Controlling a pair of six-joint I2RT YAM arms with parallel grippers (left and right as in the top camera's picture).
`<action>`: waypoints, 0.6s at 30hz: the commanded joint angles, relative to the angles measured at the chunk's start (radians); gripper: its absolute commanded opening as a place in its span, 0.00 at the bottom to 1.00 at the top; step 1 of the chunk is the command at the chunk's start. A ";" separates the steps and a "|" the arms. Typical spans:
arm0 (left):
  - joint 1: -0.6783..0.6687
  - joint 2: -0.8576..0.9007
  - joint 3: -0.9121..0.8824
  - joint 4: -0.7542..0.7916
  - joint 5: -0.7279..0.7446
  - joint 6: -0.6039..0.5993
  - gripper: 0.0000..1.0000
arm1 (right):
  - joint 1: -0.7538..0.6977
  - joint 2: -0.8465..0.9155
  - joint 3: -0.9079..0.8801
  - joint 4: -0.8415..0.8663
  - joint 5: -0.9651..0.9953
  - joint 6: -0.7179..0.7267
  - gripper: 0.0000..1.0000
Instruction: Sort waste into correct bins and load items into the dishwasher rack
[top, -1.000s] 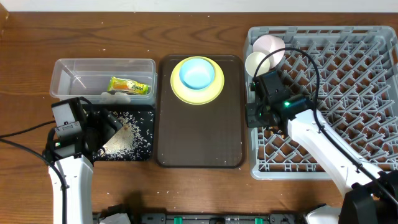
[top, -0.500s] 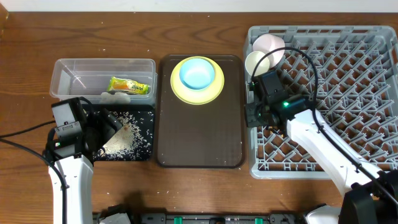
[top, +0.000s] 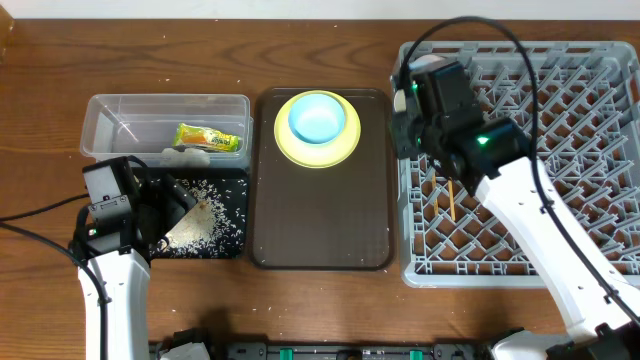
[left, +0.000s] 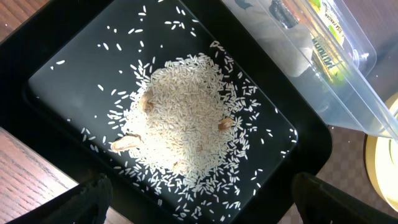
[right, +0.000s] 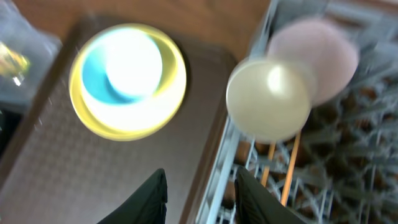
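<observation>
Left of the right jaws: light blue bowl on yellow plate.
Right arm nearer; its jaws apart, empty; left jaws wide apart.

The bowl is light blue, the plate yellow, the rack grey, the rice white on a black tray.

Overhead top-down; wrist cams close, downward

Robot lab bench: cabled arms, wooden table, dishwasher rack.
</observation>
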 joint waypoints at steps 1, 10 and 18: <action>0.005 0.001 0.014 -0.003 -0.016 -0.005 0.95 | 0.013 -0.003 0.012 0.026 0.013 -0.037 0.34; 0.005 0.001 0.014 -0.003 -0.016 -0.005 0.95 | 0.027 0.070 0.010 0.076 0.039 0.106 0.27; 0.005 0.001 0.014 -0.003 -0.016 -0.005 0.95 | 0.095 0.219 0.010 0.136 0.216 0.224 0.38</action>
